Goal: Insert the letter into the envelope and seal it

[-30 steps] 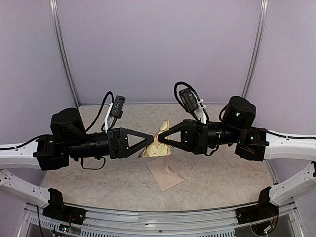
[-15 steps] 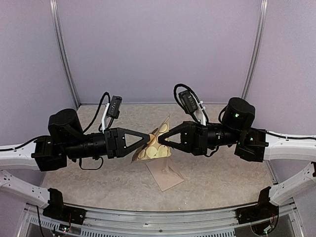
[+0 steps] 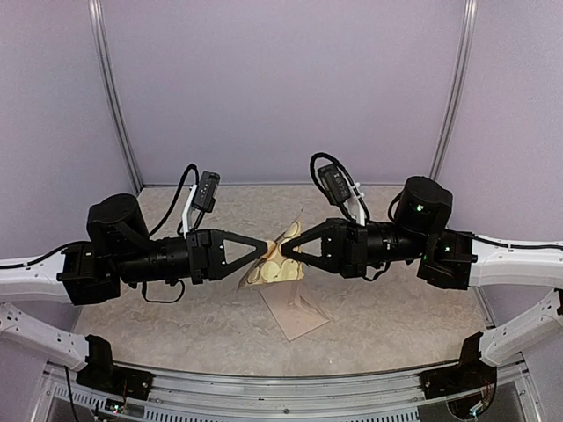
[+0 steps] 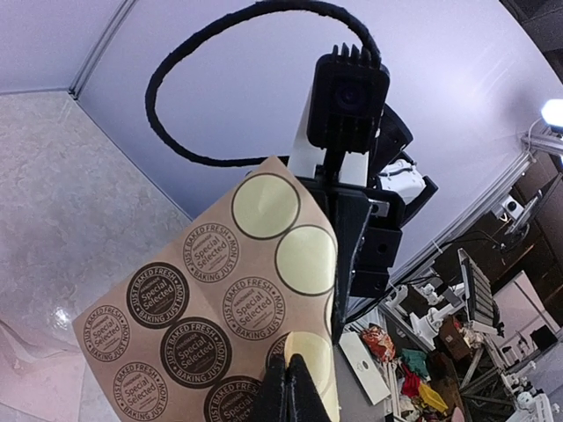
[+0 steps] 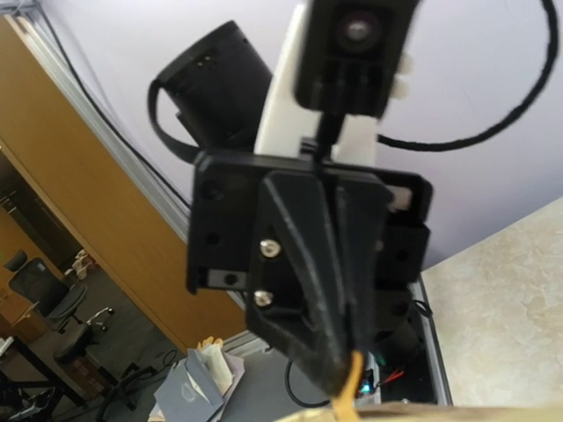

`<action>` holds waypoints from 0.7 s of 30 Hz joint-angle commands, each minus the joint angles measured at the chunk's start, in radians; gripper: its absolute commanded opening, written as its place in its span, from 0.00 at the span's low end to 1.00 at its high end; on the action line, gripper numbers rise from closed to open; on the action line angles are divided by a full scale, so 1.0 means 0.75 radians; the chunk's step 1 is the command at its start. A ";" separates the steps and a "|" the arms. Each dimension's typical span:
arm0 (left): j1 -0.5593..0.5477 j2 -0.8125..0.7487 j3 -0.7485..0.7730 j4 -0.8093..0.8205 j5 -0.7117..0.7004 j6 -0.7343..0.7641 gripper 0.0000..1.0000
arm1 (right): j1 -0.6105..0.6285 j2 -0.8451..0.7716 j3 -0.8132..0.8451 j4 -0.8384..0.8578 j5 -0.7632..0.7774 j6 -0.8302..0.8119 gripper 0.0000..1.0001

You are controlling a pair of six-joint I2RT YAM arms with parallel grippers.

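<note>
The pinkish envelope (image 3: 296,313) lies flat on the table below both arms. The letter is out of view. A tan sticker sheet (image 3: 274,264) hangs in the air between the two grippers. In the left wrist view the sticker sheet (image 4: 193,308) shows dark round stickers and pale empty circles. My left gripper (image 4: 290,376) is shut on the edge of a pale round sticker (image 4: 318,352) lifted off the sheet. My right gripper (image 3: 285,249) is shut on the sheet's upper right edge. In the right wrist view only the sheet's edge (image 5: 396,410) shows.
The marbled table (image 3: 396,325) is bounded by lilac walls at the back and sides. A metal rail (image 3: 290,387) runs along the near edge. Both arms reach inward and meet tip to tip above the middle.
The left gripper's jaws have shut on a sticker close to the right gripper. The sheet and both gripper tips have barely moved.
</note>
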 commanded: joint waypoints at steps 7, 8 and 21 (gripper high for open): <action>0.003 -0.044 -0.005 0.004 -0.093 0.012 0.00 | -0.075 -0.052 -0.067 -0.065 0.113 0.062 0.00; 0.008 -0.053 -0.011 -0.010 -0.121 0.007 0.00 | -0.089 -0.059 -0.082 -0.079 0.128 0.080 0.00; 0.124 -0.098 -0.055 -0.088 -0.159 -0.028 0.00 | -0.489 -0.207 -0.314 -0.307 0.247 0.071 0.00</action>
